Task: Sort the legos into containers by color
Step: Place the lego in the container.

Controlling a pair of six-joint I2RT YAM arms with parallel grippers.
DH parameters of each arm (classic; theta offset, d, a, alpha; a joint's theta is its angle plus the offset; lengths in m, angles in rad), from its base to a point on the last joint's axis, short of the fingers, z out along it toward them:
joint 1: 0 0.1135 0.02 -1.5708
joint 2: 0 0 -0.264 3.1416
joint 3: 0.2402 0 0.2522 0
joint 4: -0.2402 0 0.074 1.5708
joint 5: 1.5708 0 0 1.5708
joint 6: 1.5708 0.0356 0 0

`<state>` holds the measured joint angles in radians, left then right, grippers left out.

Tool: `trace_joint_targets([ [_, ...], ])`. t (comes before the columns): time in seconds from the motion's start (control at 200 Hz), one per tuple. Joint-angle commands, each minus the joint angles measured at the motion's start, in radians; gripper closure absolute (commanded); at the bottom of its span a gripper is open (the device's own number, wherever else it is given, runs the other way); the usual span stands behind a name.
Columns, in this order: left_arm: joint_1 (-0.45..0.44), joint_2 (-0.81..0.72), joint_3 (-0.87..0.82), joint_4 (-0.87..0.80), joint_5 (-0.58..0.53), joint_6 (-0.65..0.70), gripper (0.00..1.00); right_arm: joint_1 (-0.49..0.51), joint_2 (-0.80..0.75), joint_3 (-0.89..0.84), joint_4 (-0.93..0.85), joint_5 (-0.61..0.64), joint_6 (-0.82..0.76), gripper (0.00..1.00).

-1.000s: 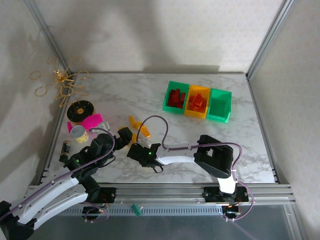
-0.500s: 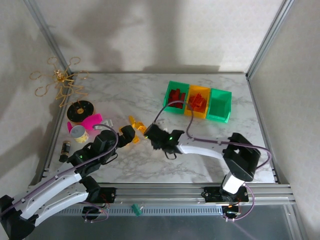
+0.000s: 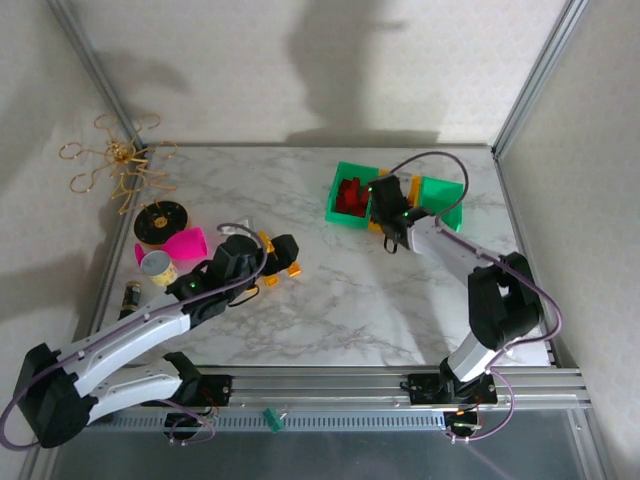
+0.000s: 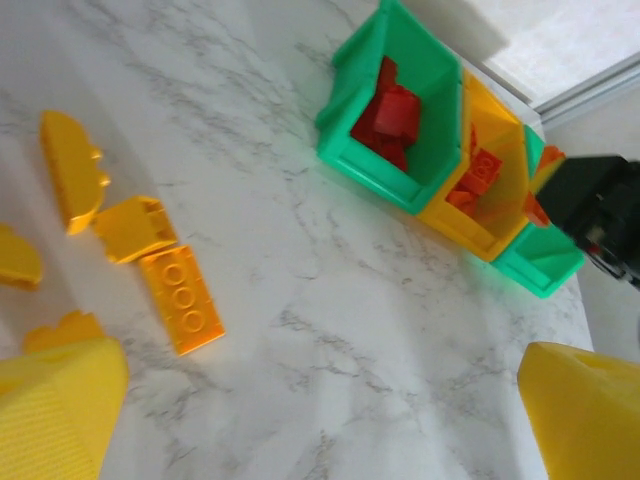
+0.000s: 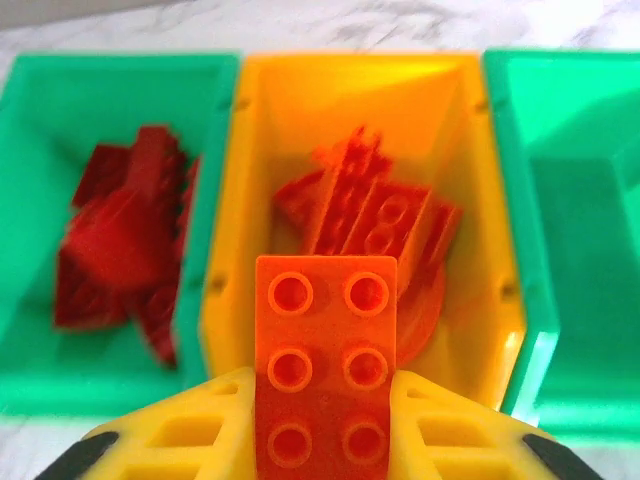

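My right gripper (image 5: 327,425) is shut on an orange lego (image 5: 327,360), held just over the near rim of the middle orange-yellow container (image 5: 350,90), which holds orange bricks. The left green container (image 5: 60,90) holds red bricks; the right green one (image 5: 570,200) looks bare. From above, the right gripper (image 3: 387,203) covers the middle bin. My left gripper (image 3: 285,255) is open above the marble with nothing between its yellow fingers (image 4: 50,415). Several yellow legos (image 4: 180,300) lie on the table beneath it.
A pink cup (image 3: 185,243), a tin can (image 3: 157,266), a black-and-yellow spool (image 3: 156,221) and a small dark cylinder (image 3: 130,295) cluster at the left edge. A gold wire tangle (image 3: 115,165) sits at the back left. Metal frame posts bound the table.
The right arm has swung from the front middle of the table back to the containers, carrying the orange lego. The left gripper has moved right, up to the yellow legos.
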<state>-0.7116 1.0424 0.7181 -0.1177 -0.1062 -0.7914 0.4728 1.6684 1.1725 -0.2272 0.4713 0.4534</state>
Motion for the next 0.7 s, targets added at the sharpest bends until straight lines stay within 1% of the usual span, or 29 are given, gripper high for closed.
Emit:
trace_joint_targets([
  [0.0,0.008,0.044,0.057,0.069,0.053,0.047,0.00,-0.050,0.102,0.091,0.061,-0.044,-0.069,0.72],
  [0.125,0.008,0.083,0.073,0.101,0.056,0.048,0.00,-0.101,0.232,0.233,0.029,-0.068,-0.088,0.72],
  [0.205,0.010,0.095,0.082,0.114,0.062,0.049,0.00,-0.114,0.281,0.290,0.035,-0.062,-0.107,0.68],
  [0.24,0.009,0.097,0.088,0.111,0.063,0.052,0.00,-0.119,0.299,0.318,0.020,-0.068,-0.107,0.64],
  [0.3,0.010,0.094,0.093,0.106,0.059,0.059,0.00,-0.125,0.312,0.355,-0.002,-0.074,-0.110,0.52],
  [0.32,0.009,0.092,0.092,0.105,0.054,0.063,0.00,-0.125,0.312,0.360,-0.005,-0.073,-0.114,0.49],
  [0.385,0.009,0.084,0.085,0.100,0.037,0.067,0.00,-0.125,0.291,0.345,0.004,-0.076,-0.118,0.45],
  [0.541,0.012,0.066,0.078,0.087,0.028,0.069,0.00,-0.116,0.209,0.250,0.018,-0.116,-0.109,0.41],
  [0.696,0.014,0.045,0.061,0.079,0.015,0.063,0.00,-0.060,0.095,0.130,0.028,-0.142,-0.105,0.35],
])
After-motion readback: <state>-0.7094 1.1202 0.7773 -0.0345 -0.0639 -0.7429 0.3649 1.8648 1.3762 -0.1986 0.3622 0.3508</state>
